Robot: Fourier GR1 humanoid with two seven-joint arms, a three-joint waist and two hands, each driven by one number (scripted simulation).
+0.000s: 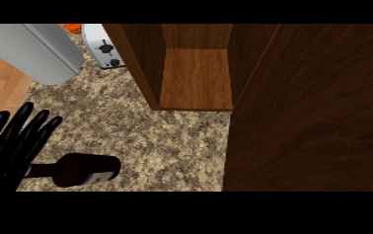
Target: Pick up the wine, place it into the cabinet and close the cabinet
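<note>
Pickup not yet begun: wine bottle (84, 170) on the worktop (167, 134), cabinet (195, 80) open.
The bottle appears to stand upright at four o'clock from the left hand (23, 141). The hand rests open, fingers straight, holding nothing. The likely next move is to grasp the bottle, then carry it toward one o'clock.

Left hand (22, 144) and toaster (104, 53) each partly beyond the view's edge

The counter (153, 134) was brown and speckled. A white toaster (102, 48) stood near the back. A small orange thing (73, 28), maybe a fruit, peeked out just beside it. A big grey round thing (40, 50) sat at the left.
</note>
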